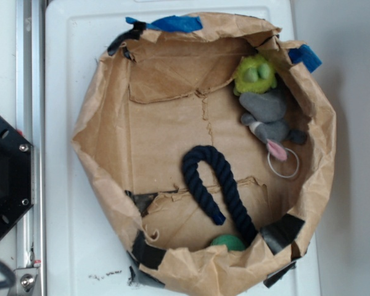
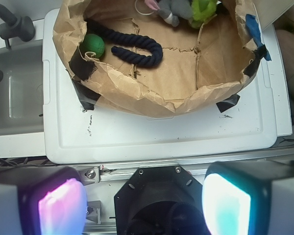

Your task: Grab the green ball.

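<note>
A small green ball (image 1: pixel 228 242) lies inside the brown paper enclosure (image 1: pixel 98 154), tucked against the wall by a patch of black tape (image 2: pixel 81 66), touching or nearly touching one end of the navy rope (image 1: pixel 213 179). In the wrist view the gripper (image 2: pixel 144 205) hangs outside the enclosure with pads (image 2: pixel 61 205) spread wide, holding nothing. From there the ball (image 2: pixel 93 45) sits beyond the near paper wall and off toward the pink-lit pad. The reach likely must clear the wall, then drop.
</note>
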